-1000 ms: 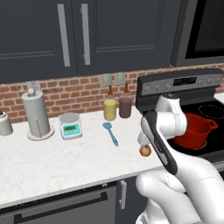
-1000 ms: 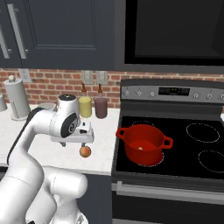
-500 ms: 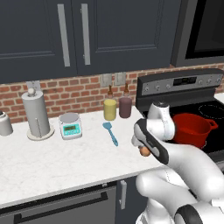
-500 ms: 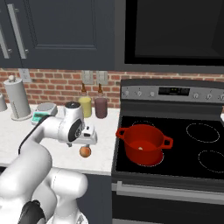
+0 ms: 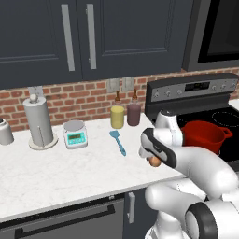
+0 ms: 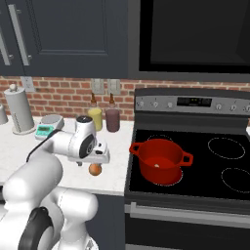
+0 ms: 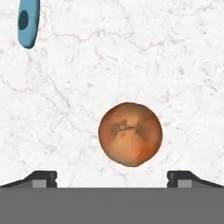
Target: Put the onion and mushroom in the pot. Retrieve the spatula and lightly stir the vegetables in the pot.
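The onion (image 7: 130, 134), a round orange-brown ball, lies on the white marble counter near its front edge. My gripper (image 7: 113, 178) hangs straight above it, open, with one fingertip (image 7: 43, 177) on each side and nothing held. The right base view shows the gripper (image 6: 95, 160) just over the onion (image 6: 94, 169); in the left base view the onion (image 5: 154, 161) peeks out under the hand. The light-blue spatula (image 5: 118, 142) lies flat on the counter behind, its handle end (image 7: 27, 24) in the hand view. The red pot (image 6: 160, 160) stands on the stove, a small pale thing (image 6: 156, 165), likely the mushroom, on its bottom.
A yellow jar (image 5: 117, 116) and a dark purple jar (image 5: 133, 114) stand by the brick wall. A small scale (image 5: 75, 134), a paper towel roll (image 5: 39, 122) and a grey canister (image 5: 4, 132) stand further left. The black stove top (image 6: 219, 166) lies to the right.
The hand has come down and a little to the left, closer over the onion. Its jaws have stayed wide apart. Onion, spatula and pot have not moved.
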